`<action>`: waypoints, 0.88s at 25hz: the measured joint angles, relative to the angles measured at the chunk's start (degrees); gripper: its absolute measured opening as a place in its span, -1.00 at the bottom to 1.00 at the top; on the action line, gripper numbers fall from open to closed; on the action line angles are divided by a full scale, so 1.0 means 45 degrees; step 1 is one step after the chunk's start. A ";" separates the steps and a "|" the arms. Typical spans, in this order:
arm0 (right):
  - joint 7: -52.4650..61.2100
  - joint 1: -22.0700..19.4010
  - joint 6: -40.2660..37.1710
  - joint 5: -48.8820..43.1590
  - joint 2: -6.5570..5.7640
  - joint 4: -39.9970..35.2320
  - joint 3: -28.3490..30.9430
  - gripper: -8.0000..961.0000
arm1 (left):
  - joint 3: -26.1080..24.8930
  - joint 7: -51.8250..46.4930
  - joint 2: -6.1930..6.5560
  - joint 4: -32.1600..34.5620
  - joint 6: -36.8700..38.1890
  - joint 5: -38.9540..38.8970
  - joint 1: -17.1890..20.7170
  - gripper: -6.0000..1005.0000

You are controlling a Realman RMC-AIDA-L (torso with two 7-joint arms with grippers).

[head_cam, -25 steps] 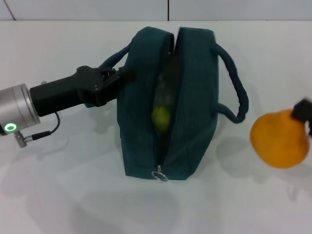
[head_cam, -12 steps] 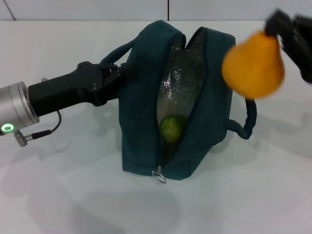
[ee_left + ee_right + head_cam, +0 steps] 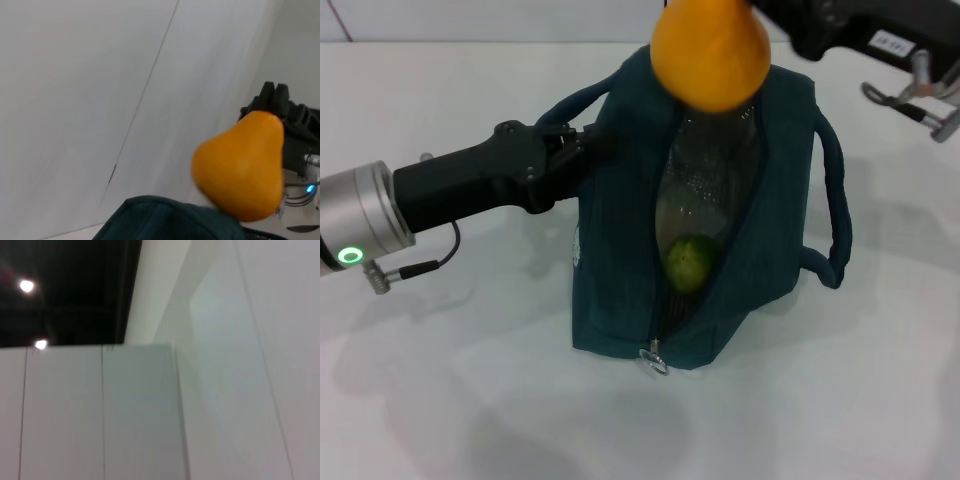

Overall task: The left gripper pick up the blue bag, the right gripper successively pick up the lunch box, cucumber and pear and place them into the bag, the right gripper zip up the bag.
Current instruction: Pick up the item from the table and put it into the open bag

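Gripping the pear (image 3: 710, 55) by its narrow top, the right end effector (image 3: 767, 12) is hanging the fruit over the far end of the blue bag (image 3: 775, 215), right above the gaping zipper slit, so that it can go straight down into the opening. Reaching in from the left, the left end effector (image 3: 582, 150) is clamping the bag's left side up by the handle and pulling it outward, which is keeping the mouth spread and the bag upright on the white worktop (image 3: 470, 400). Inside, the silvery lining is showing and a round green end, likely the cucumber (image 3: 689, 262), is poking up; the rest of it is sitting out of sight, and the lunch box cannot be made out at all. Most of the right end effector is cut off by the picture edge.
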 joint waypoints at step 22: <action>0.0230 -0.0830 0.3120 -0.0313 0.0132 -0.0569 -0.2316 -0.81 | -0.0080 0.0223 -0.0019 -0.0379 -0.0356 -0.0010 -0.0150 -0.91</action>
